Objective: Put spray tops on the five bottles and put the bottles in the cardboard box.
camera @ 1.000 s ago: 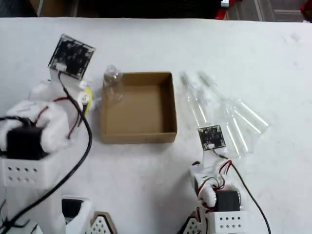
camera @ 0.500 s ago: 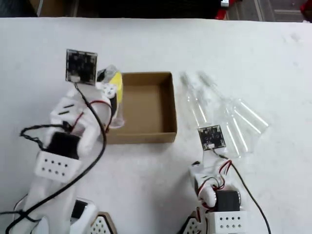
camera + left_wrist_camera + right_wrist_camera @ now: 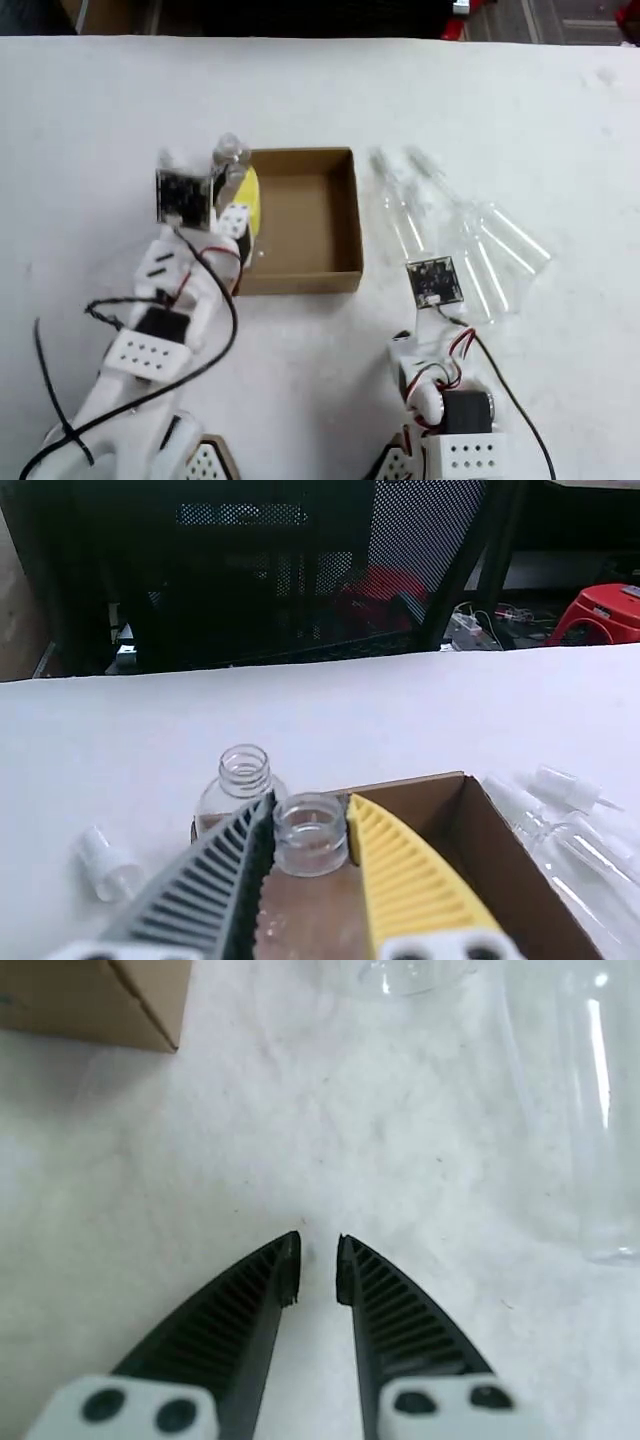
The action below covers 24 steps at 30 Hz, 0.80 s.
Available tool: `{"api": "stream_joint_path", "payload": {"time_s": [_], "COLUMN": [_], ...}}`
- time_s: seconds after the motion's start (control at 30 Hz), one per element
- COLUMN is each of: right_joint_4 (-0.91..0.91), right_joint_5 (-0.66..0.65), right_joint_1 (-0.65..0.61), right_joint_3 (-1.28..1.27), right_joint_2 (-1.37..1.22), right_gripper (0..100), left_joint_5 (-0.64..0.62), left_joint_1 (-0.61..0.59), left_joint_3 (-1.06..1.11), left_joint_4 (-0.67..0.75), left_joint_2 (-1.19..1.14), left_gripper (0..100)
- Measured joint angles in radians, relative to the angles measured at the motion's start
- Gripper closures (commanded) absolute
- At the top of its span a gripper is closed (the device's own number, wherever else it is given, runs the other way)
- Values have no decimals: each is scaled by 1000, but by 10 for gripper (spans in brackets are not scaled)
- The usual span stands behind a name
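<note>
My left gripper (image 3: 310, 803) is shut on the neck of a clear, capless bottle (image 3: 310, 835), held upright at the left wall of the cardboard box (image 3: 480, 830). In the high view this gripper (image 3: 238, 192) sits at the left rim of the box (image 3: 300, 280). A second capless bottle (image 3: 244, 778) (image 3: 229, 156) stands just beyond, inside the box. A loose spray top (image 3: 104, 864) lies on the table nearby. Several clear bottles (image 3: 480, 250) and spray tops (image 3: 400, 165) lie right of the box. My right gripper (image 3: 317, 1260) is shut over bare table, holding nothing.
The table (image 3: 520, 100) is white. A box corner (image 3: 100, 1000) and a lying bottle (image 3: 590, 1110) are beyond the right gripper. The right arm (image 3: 445, 405) rests at the front edge. Dark chairs and a red stool stand past the table's far edge.
The left arm has swung from the table's left side over to the box's left wall. The right arm has not moved.
</note>
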State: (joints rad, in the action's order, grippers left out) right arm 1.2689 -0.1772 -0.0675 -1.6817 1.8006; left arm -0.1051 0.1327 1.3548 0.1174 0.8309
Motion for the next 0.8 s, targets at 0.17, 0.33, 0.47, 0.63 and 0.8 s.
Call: {"api": "stream_joint_path", "payload": {"time_s": [0.17,0.33,0.47,0.63,0.8], "right_joint_4": [0,0,0,0,0], "right_joint_5": [0,0,0,0,0], "right_joint_1": [0,-2,0,-2,-2], "right_joint_3": [0,0,0,0,0], "right_joint_2": [0,0,0,0,0], "right_gripper": [954,954,954,954,954], "left_joint_5": [0,0,0,46,63], "left_joint_1": [0,-14,-12,-17,-32], "left_joint_3": [133,262,324,324,324], "left_joint_4": [221,394,502,514,514], "left_joint_2": [0,0,0,2,2], "left_gripper": [980,980,980,980,980]}}
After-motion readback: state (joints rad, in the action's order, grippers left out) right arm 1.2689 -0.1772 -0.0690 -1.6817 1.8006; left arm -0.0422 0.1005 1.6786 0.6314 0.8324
